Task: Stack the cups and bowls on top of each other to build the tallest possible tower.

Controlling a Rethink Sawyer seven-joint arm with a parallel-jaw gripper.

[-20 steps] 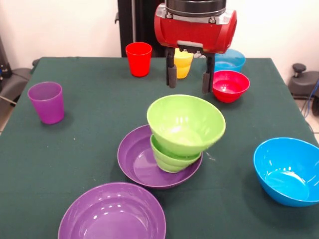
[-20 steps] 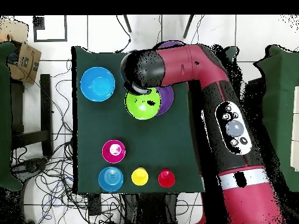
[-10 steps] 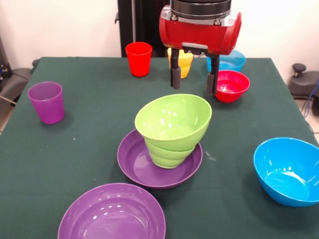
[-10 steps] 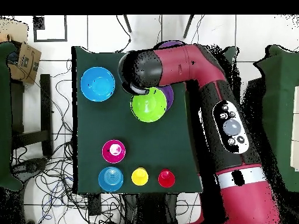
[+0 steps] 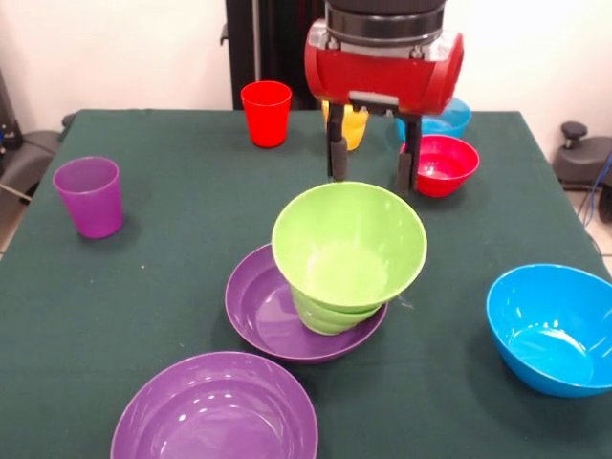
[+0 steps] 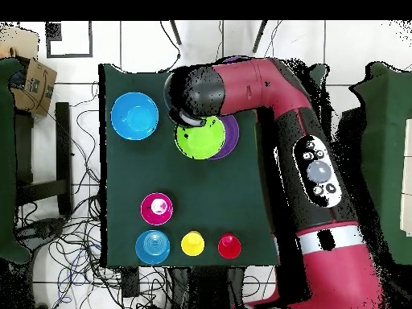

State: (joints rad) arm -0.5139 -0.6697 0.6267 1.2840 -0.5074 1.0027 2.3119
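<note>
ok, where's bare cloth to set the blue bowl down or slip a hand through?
Free: the stretch between the purple cup and the stack's purple bowl, and between the stack and the blue bowl. Crowded: the back row by the red cup.

The front view is evenly bright, with soft light from above that leaves only faint shadows on the green tablecloth (image 5: 153,277). Small white glare spots sit on the glossy near purple bowl (image 5: 215,411) and the blue bowl (image 5: 553,330). Everything there looks in focus, without motion blur.
</note>
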